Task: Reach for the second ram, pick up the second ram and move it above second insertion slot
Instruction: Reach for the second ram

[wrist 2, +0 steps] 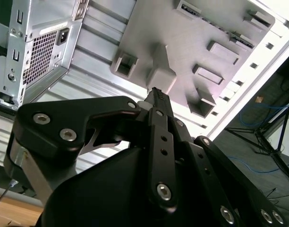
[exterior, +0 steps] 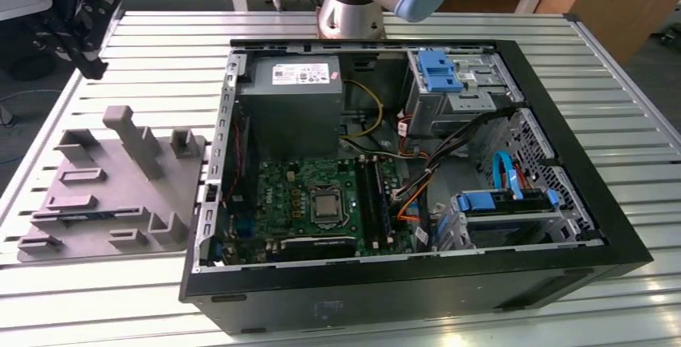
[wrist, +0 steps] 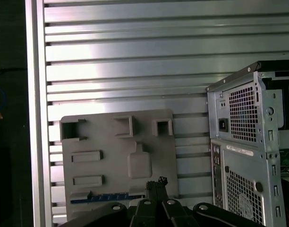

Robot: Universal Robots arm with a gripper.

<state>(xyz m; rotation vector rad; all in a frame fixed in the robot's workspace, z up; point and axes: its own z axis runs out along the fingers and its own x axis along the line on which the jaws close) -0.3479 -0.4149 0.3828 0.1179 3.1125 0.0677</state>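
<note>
Hovering over grey fixture (wrist: 102, 142), gripper (wrist: 156, 182) seemingly clenched (empty), second ram (wrist: 109, 197) lying in it.

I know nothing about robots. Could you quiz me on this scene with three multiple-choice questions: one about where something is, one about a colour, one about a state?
1. Where does the loose ram lie?
A. In a slot of the grey holder
B. On the bare table
C. On the floor

2. What colour are the drive clips in the case?
A. Red
B. Blue
C. Yellow

3. How is the case?
A. Closed
B. Wrapped in foil
C. Open, insides showing

Answers:
1 A: the first wrist view shows the stick lying in the holder.
2 B: the exterior view shows them blue.
3 C: the motherboard is in plain sight.
</note>
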